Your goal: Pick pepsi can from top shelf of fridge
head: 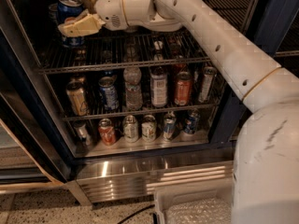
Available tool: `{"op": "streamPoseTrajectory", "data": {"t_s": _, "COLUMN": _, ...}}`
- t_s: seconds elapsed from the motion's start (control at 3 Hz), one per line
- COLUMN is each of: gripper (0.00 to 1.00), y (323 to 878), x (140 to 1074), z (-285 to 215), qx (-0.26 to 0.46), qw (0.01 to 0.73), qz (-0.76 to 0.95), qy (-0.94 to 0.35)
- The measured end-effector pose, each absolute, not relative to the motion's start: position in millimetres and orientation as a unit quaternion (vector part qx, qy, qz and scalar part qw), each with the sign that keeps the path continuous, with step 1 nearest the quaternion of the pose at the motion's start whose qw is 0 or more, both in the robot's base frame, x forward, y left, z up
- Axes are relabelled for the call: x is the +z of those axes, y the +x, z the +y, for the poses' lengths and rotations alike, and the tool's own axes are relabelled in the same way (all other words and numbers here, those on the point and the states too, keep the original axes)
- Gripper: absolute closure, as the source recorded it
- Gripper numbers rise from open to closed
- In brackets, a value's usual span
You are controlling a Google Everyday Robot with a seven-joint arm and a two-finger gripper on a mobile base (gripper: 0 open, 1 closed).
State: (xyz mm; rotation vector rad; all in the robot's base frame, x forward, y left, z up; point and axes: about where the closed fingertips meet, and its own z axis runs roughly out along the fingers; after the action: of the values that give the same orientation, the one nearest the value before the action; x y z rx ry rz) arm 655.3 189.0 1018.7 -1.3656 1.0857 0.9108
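Observation:
The pepsi can [69, 7], blue with a silver lid, is at the far left of the top shelf [140, 55], a chrome wire rack in the fridge [140, 171]. My gripper [73, 17] reaches in from the right on the white arm [210, 36]. It is shut on the can: one tan finger [79, 26] lies across the can's front and the other is behind it. The can's base is slightly above the rack rods.
The middle rack [140, 111] holds several cans and bottles. The bottom rack [145, 141] holds several cans. The open fridge door [18, 125] stands at the left. The dark door frame [233, 111] is at the right. A white tray [191, 209] sits below on my base.

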Motion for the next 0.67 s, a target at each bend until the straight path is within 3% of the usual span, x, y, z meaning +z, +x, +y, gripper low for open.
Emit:
{"op": "streamPoseTrajectory", "data": {"t_s": 0.33, "gripper": 1.00, "y": 657.8, "x": 994.0, "z": 177.7, "qx": 0.395, "qw": 0.543, "qz": 0.485, "qy": -0.561}}
{"op": "streamPoseTrajectory", "data": {"t_s": 0.67, "gripper": 1.00, "y": 698.8, "x": 952.3, "z": 215.2, "qx": 0.423, "qw": 0.514, "qz": 0.498, "qy": -0.556}}
